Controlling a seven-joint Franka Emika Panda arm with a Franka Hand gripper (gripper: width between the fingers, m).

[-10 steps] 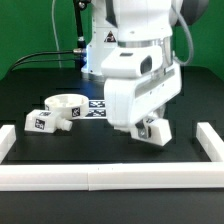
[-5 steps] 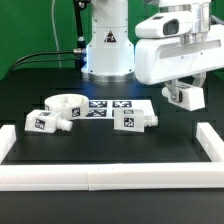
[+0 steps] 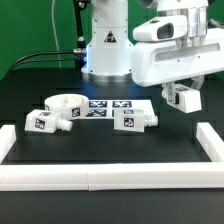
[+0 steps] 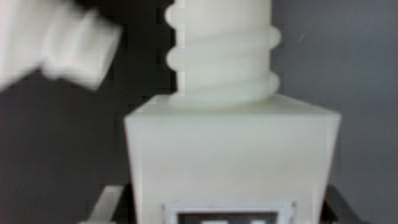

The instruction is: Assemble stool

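The claw (image 3: 181, 92) is clamped on a stubby leg (image 3: 188, 100) up above the desk (image 3: 100, 150); it looks like light, stiff, kinda slick plastic, so grabbing the blocky end seems safest.

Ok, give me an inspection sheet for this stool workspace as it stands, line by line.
Surface: black table fenced by white rails; marker board lies flat near the middle.
Job's things: round seat on the table; left leg lying in front of it; middle leg lying at the marker board's front edge; lifted leg clear of the table.
Clutter: nothing seen.
Grippers: claw shut on the lifted leg, at the exterior view's right.
Cables: black cable runs across the back towards the robot base.
Surroundings: green backdrop.
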